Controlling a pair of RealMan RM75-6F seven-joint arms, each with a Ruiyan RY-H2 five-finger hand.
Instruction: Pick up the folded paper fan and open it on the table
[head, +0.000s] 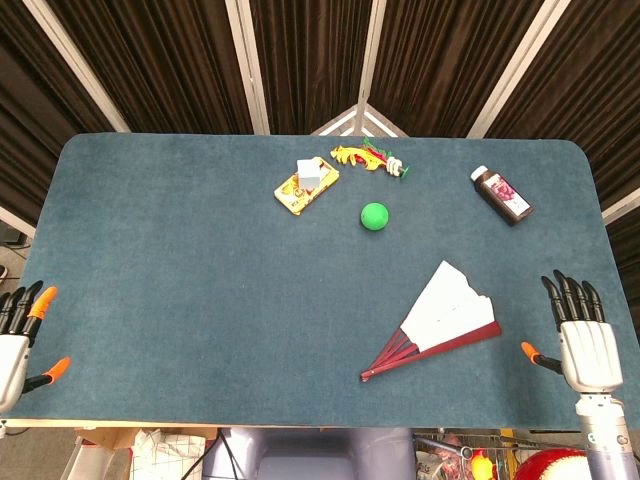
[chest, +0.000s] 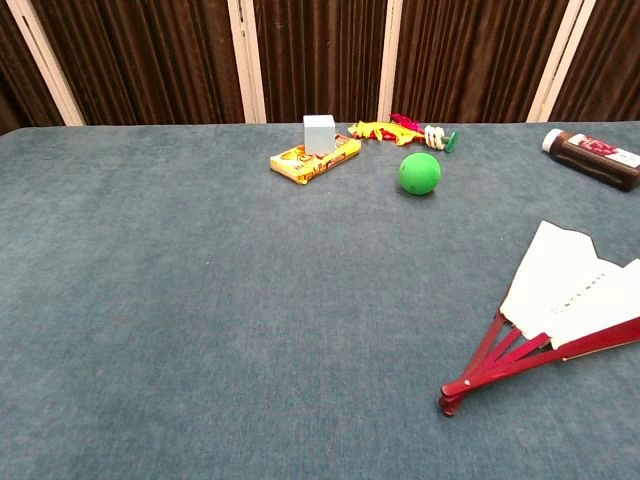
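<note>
One paper fan (head: 447, 318) — part-spread — between two empty hands.

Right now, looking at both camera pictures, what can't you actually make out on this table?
- Fan: chest view's right edge cuts off its far end; the head view shows it whole, partly spread.
- Bottle: label too small to read in either view.
- Yellow box: print too small; a white cube covers part of it.
- Left hand: cut by the head view's left edge.
- Both hands, including the right hand: outside the chest view.
</note>
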